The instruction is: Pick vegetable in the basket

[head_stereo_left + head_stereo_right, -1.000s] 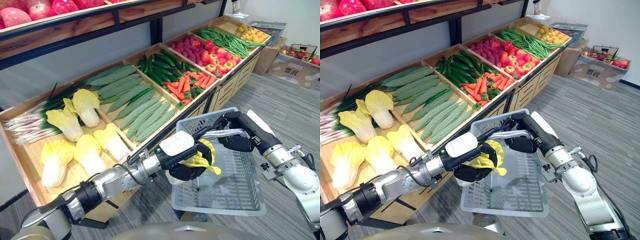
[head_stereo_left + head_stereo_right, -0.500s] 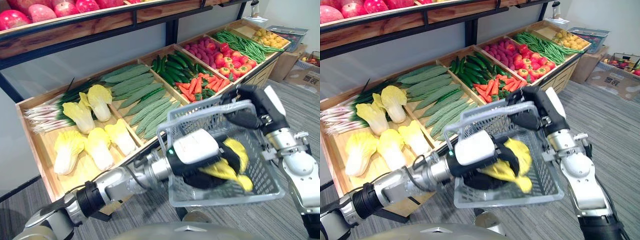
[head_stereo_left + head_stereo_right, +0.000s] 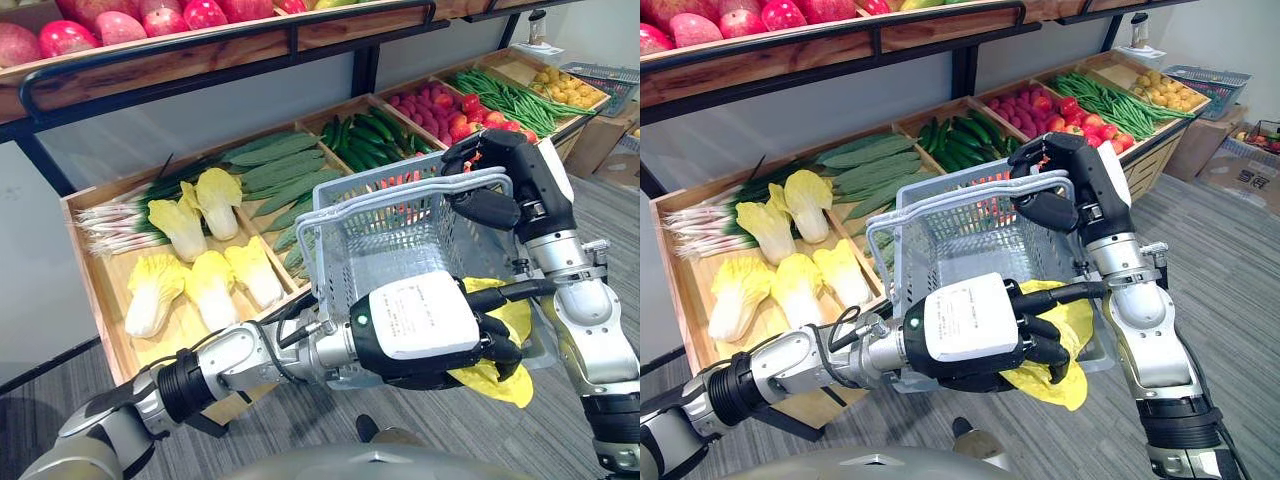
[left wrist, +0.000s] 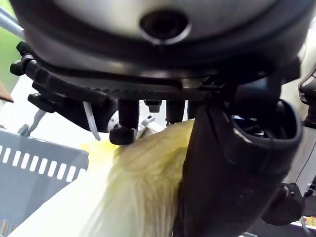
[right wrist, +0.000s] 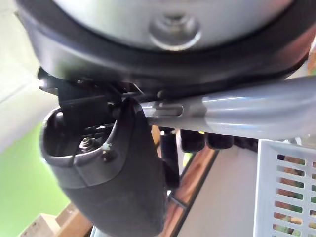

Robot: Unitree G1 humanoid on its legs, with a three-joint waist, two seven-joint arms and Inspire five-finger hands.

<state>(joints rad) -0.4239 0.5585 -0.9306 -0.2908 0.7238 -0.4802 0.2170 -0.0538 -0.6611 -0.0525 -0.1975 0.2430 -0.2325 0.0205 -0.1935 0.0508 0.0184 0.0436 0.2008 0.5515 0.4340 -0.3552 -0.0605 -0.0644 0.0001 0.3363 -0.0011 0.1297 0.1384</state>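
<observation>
Facing a wooden produce stand (image 3: pixel 95 300) slanting from the left edge up to the upper right corner of the left eye view, above grey striped carpet (image 3: pixel 300 435) along the bottom. Showing, from left to right in its compartments, green onions (image 3: pixel 115 222), pale yellow cabbages (image 3: pixel 205 290), long light-green gourds (image 3: pixel 285 170), dark cucumbers (image 3: pixel 365 135), red peppers (image 3: pixel 445 105) and green beans (image 3: pixel 505 95), with red fruit (image 3: pixel 125 18) lining a shelf across the top edge. Holding up a grey plastic basket (image 3: pixel 395 235) at the centre of the frame, tilted, by its handle (image 3: pixel 390 195), with the right hand (image 3: pixel 500 185) at the upper right curling its fingers round that bar. Clutching a yellow cabbage (image 3: pixel 497 378) in the left hand (image 3: pixel 430 330) at the lower centre, fingers wrapping over the leaves and thumb (image 4: pixel 232 168) pressing them in the left wrist view. Letting the leaves hang below the hand, overlapping the basket's lower right corner; not being able to tell whether inside the rim or just in front of it.
</observation>
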